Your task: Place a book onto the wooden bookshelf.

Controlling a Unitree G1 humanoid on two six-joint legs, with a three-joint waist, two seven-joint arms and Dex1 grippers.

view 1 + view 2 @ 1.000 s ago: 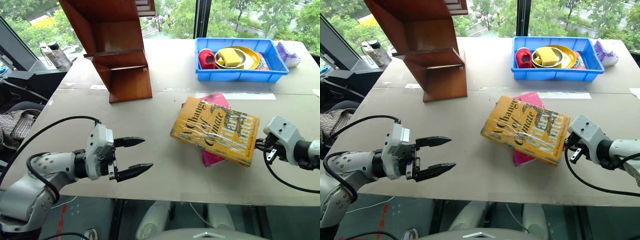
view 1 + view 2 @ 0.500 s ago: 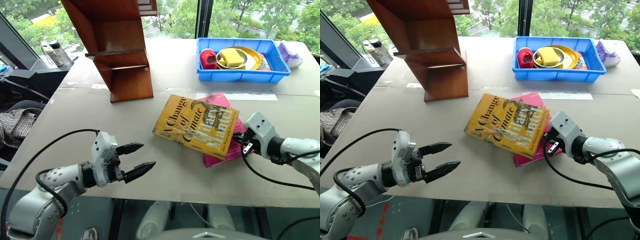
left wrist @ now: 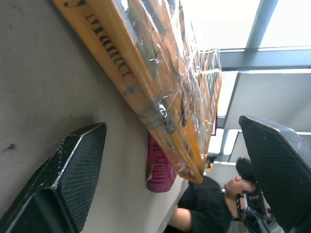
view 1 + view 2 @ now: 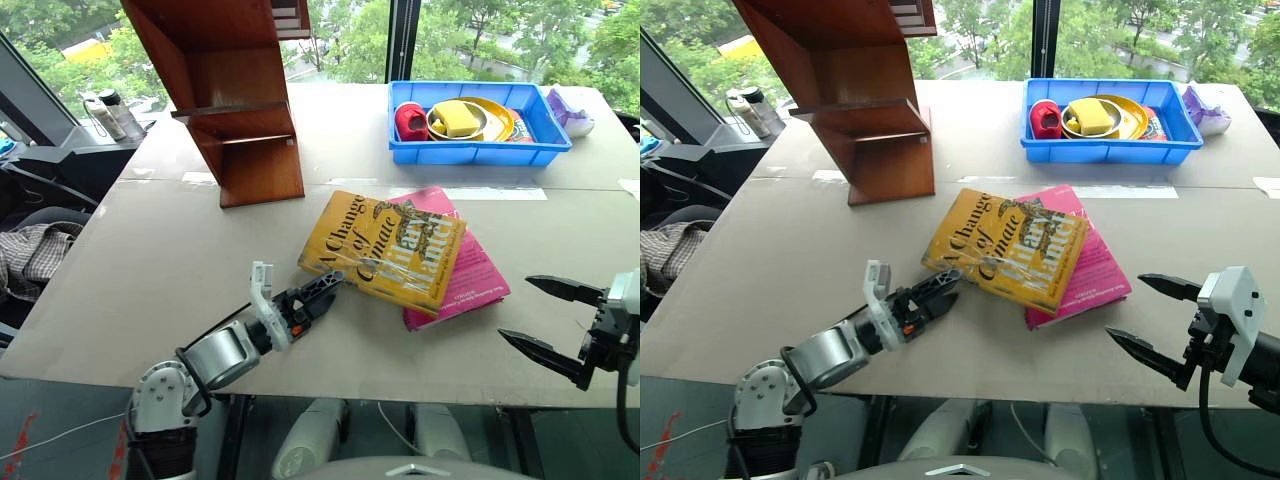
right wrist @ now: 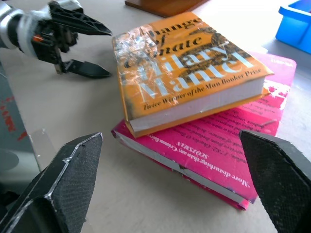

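Right fingers (image 4: 548, 320) withdrawn, book (image 4: 385, 249) released

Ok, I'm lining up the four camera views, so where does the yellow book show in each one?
Left eye: yellow book mid-table, lying on the pink book.
Right eye: yellow book centre, open left gripper at its near corner.
Left wrist: its spine runs diagonally across.
Right wrist: upper middle.
Shared landmark: the pink book beneath.

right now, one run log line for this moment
left pincer: open at yellow book spine | right pincer: open, clear | yellow book: on pink book | wooden bookshelf: bookless
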